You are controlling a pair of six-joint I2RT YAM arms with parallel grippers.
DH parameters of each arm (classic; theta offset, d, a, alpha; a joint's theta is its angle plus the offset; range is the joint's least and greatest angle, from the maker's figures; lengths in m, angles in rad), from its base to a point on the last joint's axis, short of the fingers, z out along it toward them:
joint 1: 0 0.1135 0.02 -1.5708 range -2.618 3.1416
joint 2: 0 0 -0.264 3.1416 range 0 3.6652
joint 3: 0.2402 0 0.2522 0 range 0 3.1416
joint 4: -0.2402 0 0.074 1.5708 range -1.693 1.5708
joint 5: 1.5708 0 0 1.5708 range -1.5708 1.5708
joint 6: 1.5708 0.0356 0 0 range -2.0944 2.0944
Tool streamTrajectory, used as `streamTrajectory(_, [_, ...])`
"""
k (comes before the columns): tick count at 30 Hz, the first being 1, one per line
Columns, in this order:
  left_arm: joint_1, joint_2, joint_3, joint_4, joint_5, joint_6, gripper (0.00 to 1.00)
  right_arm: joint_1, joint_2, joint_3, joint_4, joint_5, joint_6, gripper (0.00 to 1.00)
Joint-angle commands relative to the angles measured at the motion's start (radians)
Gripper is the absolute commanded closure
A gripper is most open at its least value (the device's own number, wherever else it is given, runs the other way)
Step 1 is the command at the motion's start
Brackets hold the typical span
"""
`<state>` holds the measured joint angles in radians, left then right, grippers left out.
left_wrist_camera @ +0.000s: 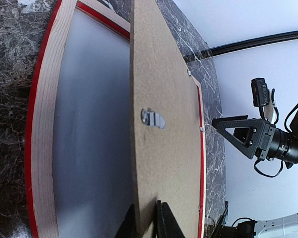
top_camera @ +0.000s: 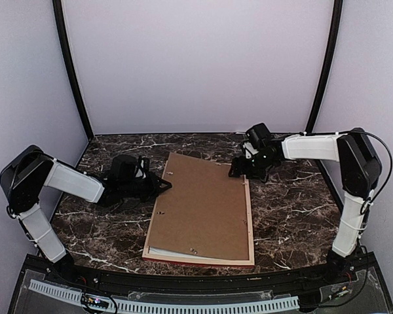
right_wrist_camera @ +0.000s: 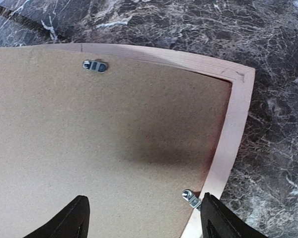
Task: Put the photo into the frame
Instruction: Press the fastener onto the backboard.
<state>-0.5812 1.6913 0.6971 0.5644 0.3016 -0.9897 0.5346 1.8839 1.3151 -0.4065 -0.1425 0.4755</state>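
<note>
The frame point(top_camera: 251, 226) lies face down on the marble table, pale wood back up, its red edge point(left_wrist_camera: 29, 148) showing. A brown backing board point(top_camera: 203, 209) rests in it, its left edge lifted. My left gripper point(top_camera: 167, 185) is shut on that lifted edge point(left_wrist_camera: 139, 148), one finger on each face. Under the board a pale grey sheet point(left_wrist_camera: 89, 148) fills the frame; I cannot tell whether it is the photo, and no printed picture shows. My right gripper point(right_wrist_camera: 144, 218) hovers open over the board's far right corner, beside the rail point(right_wrist_camera: 231, 134).
Small metal turn clips point(right_wrist_camera: 191, 198) sit along the frame's rails, one more on the far rail point(right_wrist_camera: 95, 65) and one showing at the board point(left_wrist_camera: 154, 119). The dark marble table point(top_camera: 295, 216) is bounded by black posts and lilac walls.
</note>
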Motion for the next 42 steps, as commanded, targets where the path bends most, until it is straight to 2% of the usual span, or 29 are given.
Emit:
streamTrajectory(1, [-0.004,-0.004,-0.001,-0.093,-0.085,0.065,0.89,-0.016,0.039,0.024,-0.007,0.027,-0.042,0.22])
streamTrajectory(13, [-0.004,0.002,0.008,-0.096,-0.083,0.066,0.89,-0.016,0.047,-0.044,0.036,-0.051,-0.027,0.25])
streamTrajectory(31, [-0.004,-0.009,0.007,-0.124,-0.117,0.065,0.89,-0.016,-0.012,-0.135,0.063,-0.139,0.088,0.32])
streamTrajectory(42, [-0.009,0.004,0.007,-0.123,-0.111,0.063,0.85,-0.016,-0.010,-0.173,0.132,-0.222,0.146,0.34])
